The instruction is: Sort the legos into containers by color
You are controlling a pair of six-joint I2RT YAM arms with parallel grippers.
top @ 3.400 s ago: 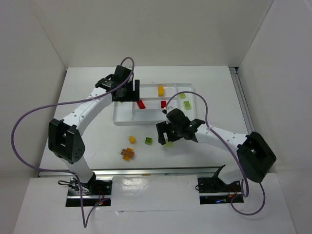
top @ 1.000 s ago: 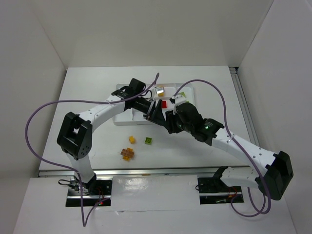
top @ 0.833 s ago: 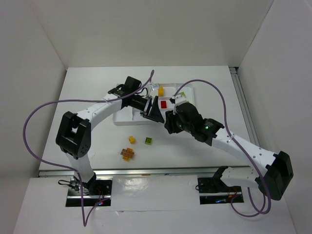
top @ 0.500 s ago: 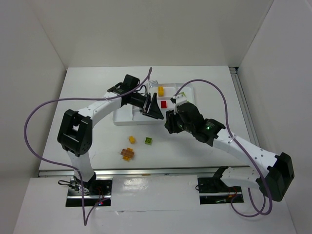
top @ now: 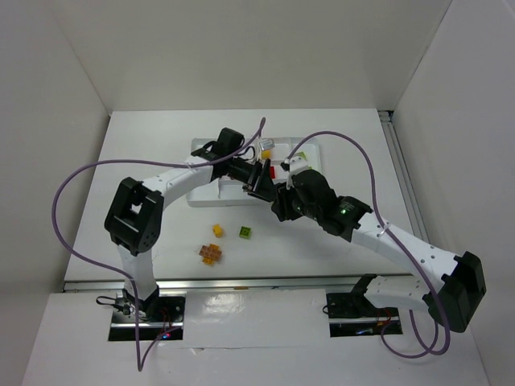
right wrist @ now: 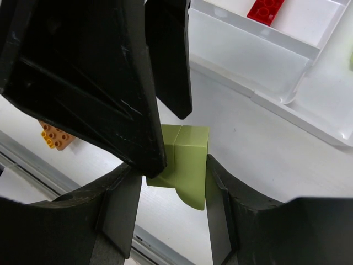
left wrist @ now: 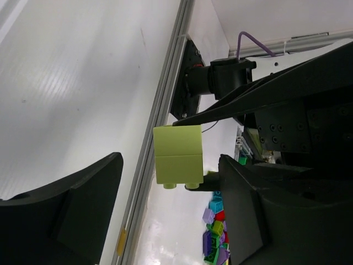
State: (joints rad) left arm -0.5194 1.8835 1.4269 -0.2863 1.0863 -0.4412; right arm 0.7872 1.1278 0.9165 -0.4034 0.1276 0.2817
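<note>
Both arms meet over the table (top: 145,161), at the near edge of the white tray (top: 208,195). The right gripper (right wrist: 172,178) is clamped on a pale green brick (right wrist: 187,160), one finger on each side, and the brick is held off the table. The left gripper (left wrist: 171,165) is spread wide, with its fingers (left wrist: 71,215) straddling that same brick. There is a clear gap to one finger, and the brick sits just beside the other; I cannot tell whether they touch. Past the right fingertips a red brick (right wrist: 266,9) lies in a tray compartment. Three pieces lie loose on the table on the near side of both grippers, well apart from any finger: a yellow brick (top: 217,230), a green brick (top: 245,233) and an orange brick (top: 211,254).
</note>
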